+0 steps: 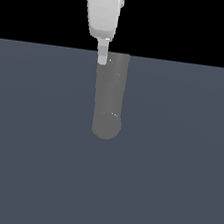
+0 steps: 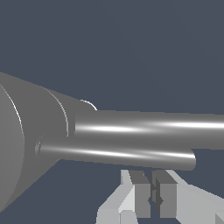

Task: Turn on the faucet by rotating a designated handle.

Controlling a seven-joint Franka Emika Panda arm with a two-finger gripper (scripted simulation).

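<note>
The faucet (image 1: 109, 96) is a thick matte grey cylinder lying on the floor, its rounded end nearest the camera in the exterior view. In the wrist view its body (image 2: 30, 144) looms large, and two rods run out from it. The slimmer, shorter rod is the handle (image 2: 122, 154), which ends in a free tip. My white gripper (image 1: 102, 57) comes down at the faucet's far end, on the exterior view's left side. Its fingertips (image 2: 142, 197) stand almost together, shut on nothing, just short of the handle. The handle cannot be made out in the exterior view.
A flat blue-grey floor (image 1: 174, 182) spreads around the faucet. A longer, thicker rod (image 2: 175, 127) runs beside the handle and out of the wrist view.
</note>
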